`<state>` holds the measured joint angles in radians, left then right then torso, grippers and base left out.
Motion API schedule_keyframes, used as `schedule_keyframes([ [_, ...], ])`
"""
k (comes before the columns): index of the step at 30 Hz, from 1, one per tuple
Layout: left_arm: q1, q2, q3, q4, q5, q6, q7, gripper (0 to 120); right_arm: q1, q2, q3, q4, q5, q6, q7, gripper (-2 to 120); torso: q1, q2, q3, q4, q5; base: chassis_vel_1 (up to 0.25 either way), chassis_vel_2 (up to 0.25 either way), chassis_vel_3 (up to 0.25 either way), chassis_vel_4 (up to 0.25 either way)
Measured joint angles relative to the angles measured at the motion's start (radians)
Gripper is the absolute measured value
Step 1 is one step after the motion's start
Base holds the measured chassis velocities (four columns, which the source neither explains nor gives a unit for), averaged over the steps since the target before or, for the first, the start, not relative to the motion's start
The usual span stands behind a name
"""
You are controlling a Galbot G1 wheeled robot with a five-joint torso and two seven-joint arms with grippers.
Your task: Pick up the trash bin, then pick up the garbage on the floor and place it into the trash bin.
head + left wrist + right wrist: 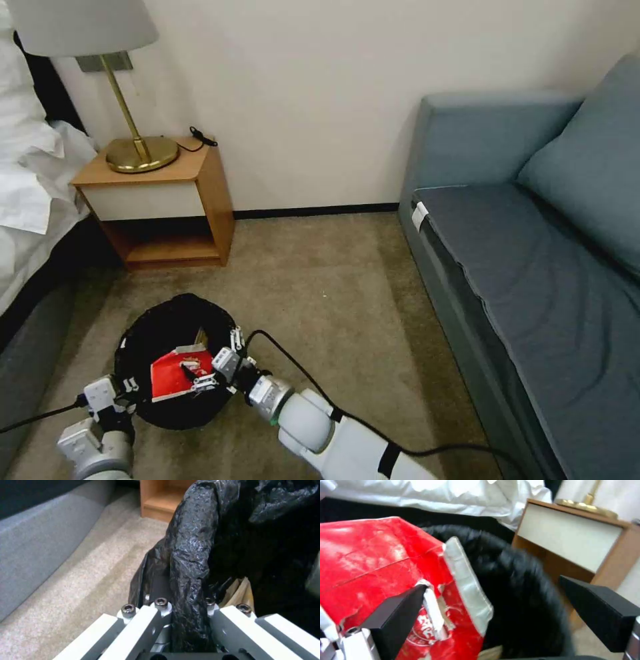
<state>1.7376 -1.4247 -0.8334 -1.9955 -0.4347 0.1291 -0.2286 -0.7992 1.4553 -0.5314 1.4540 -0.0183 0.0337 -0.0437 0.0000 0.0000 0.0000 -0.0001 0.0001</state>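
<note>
The trash bin (150,333), lined with a crinkly black bag (190,555), is low at my front left above the carpet. My left gripper (127,392) (185,601) is shut on its near rim, pinching the bag. My right gripper (213,361) (493,585) hangs over the bin's mouth with its fingers spread wide open. The red snack packet (177,375) (380,562) lies in the mouth of the bin, against one black fingertip (403,610). A crumpled tan paper bag (199,335) (238,593) shows inside the bin.
A wooden nightstand (200,193) with a brass lamp (141,153) stands against the wall beyond the bin. The bed with white linen (30,180) runs along the left. A blue-grey sofa (533,267) fills the right. Open beige carpet (333,300) lies between them.
</note>
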Motion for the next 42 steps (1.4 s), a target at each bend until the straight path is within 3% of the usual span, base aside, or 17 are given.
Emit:
schedule_keyframes([
  [4,-0.002,-0.003,0.001,0.011,0.009,0.0,0.003,3,0.168,-0.042,-0.076,-0.005,0.051,-0.088,-0.065,100,0.0,0.0,0.0,0.0004,0.0,0.0,0.0,0.0,0.0],
  [8,0.003,-0.006,-0.002,0.014,0.014,-0.004,0.007,3,0.238,-0.077,-0.117,-0.007,0.031,-0.156,-0.155,100,0.0,0.0,0.0,0.0002,0.0,0.0,0.0,0.0,0.0],
  [12,0.009,-0.012,-0.004,0.016,0.023,-0.01,0.012,3,0.279,-0.107,-0.154,-0.004,-0.043,-0.18,-0.221,100,0.0,0.0,0.0,0.0,0.0,0.0,0.0,0.0,0.0],
  [15,0.011,-0.022,-0.002,0.016,0.033,-0.011,0.016,3,0.291,-0.106,-0.134,-0.003,-0.184,-0.184,-0.291,100,0.0,0.0,0.0,0.0,0.0001,0.0,0.0,0.0,0.0],
  [20,0.009,-0.033,0.004,0.017,0.045,-0.012,0.018,3,0.306,-0.091,-0.122,-0.001,-0.217,-0.185,-0.295,100,0.0,0.0,0.0,0.0001,0.0001,0.0,0.0,0.0,0.0],
  [27,0.007,-0.043,-0.003,0.018,0.023,-0.021,0.014,3,0.268,-0.088,-0.056,0.056,-0.058,-0.189,-0.236,100,0.0,0.0,0.0,0.0003,0.0,0.0,0.0,0.0,0.0],
  [30,-0.004,-0.04,-0.016,-0.007,-0.126,-0.025,-0.034,3,0.19,-0.102,0.058,0.115,0.14,-0.186,-0.15,100,0.0,0.0,0.0,0.0003,-0.0002,0.0,0.0,0.0,0.0],
  [31,-0.004,-0.04,-0.016,-0.007,-0.126,-0.025,-0.034,3,0.19,-0.102,0.058,0.115,0.14,-0.186,-0.15,100,0.0,0.0,0.0,0.0003,-0.0002,0.0,0.0,0.0,0.0],
  [35,-0.046,-0.043,-0.039,-0.04,-0.402,0.004,-0.119,3,0.086,-0.11,0.219,0.158,0.29,-0.209,-0.076,100,0.0,0.0,0.0,0.0,0.0001,0.0,0.0,0.0,0.0],
  [39,-0.073,-0.058,-0.049,-0.044,-0.489,0.021,-0.174,3,0.017,-0.166,0.301,0.171,0.32,-0.194,-0.085,100,0.0,0.0,0.0,-0.0002,0.0001,0.0,0.0,0.0,0.0],
  [42,-0.084,-0.067,-0.052,-0.043,-0.509,0.038,-0.213,3,-0.013,-0.188,0.332,0.179,0.324,-0.18,-0.092,100,0.0,0.0,0.0,-0.0002,0.0,0.0,0.0,0.0,0.0],
])
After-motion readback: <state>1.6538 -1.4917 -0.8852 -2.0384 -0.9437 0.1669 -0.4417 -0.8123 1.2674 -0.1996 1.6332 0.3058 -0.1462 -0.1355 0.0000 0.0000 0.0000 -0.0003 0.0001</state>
